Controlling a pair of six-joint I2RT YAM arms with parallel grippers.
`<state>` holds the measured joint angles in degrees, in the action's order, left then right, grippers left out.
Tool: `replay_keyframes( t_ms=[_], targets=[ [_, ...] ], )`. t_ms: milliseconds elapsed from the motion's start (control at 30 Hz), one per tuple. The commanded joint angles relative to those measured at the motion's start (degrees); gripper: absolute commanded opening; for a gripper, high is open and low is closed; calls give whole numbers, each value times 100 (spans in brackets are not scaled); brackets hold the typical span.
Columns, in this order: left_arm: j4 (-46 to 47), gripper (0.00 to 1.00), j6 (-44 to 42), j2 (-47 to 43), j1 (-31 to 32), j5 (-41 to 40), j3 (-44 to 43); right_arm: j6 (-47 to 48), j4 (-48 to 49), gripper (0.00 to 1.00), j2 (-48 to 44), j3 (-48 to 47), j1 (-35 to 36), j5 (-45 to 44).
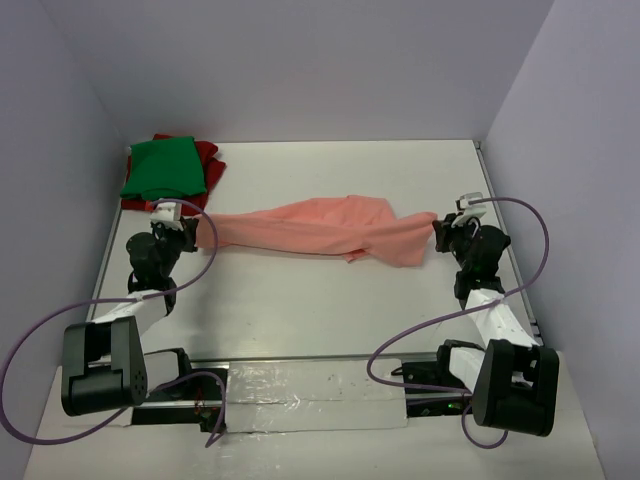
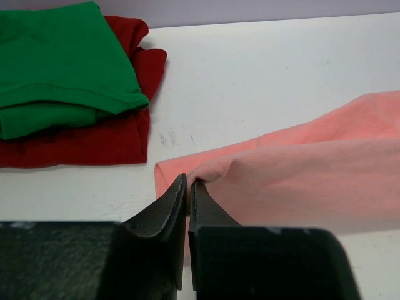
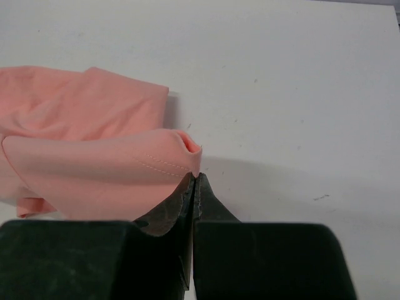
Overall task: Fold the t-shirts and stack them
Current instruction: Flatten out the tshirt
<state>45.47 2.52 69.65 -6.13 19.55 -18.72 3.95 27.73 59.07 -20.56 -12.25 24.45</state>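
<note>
The salmon-pink t-shirt [image 1: 320,230] is stretched across the middle of the table between my two grippers. My left gripper [image 1: 196,228] is shut on its left end, seen close in the left wrist view [image 2: 189,182] with pink cloth [image 2: 300,169] pinched between the jaws. My right gripper [image 1: 440,230] is shut on its right end; in the right wrist view [image 3: 194,178] a hemmed corner of the shirt [image 3: 100,165] sits in the jaws. The green t-shirt [image 1: 163,167] lies folded on the dark red t-shirt [image 1: 208,160] at the far left; both show in the left wrist view, green [image 2: 56,59] on dark red [image 2: 81,144].
White table [image 1: 330,320] enclosed by pale walls at the back and both sides. Purple cables [image 1: 535,250] loop from each arm. A taped strip [image 1: 310,395] runs along the near edge between the arm bases.
</note>
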Motion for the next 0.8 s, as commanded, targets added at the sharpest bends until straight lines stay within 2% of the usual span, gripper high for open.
replay_keyframes(
  t_ms=[0,67,200,333,400,500,633,767],
  targets=[
    [111,0,-24,-13,-46,31,-167,18,137,0,-44,-221,12,-90],
    [85,0,-24,14,-46,40,-193,1,206,0,-141,-142,12,25],
    [58,0,-24,23,-46,40,-193,-96,480,0,-238,17,12,-449],
    [-29,0,20,40,-46,-3,-290,-122,471,0,-203,-97,12,-362],
    [-169,0,46,-12,-46,-22,-448,-122,129,0,-168,-325,30,-116],
    [-398,0,125,-100,-37,-13,-729,-96,-363,0,-89,-922,38,7],
    [-925,0,152,-451,-37,-100,-1238,237,-1039,0,-202,-2036,135,-388],
    [-1715,0,152,-1135,-37,-136,-2125,361,-2329,0,-387,-3251,188,-608]
  ],
)
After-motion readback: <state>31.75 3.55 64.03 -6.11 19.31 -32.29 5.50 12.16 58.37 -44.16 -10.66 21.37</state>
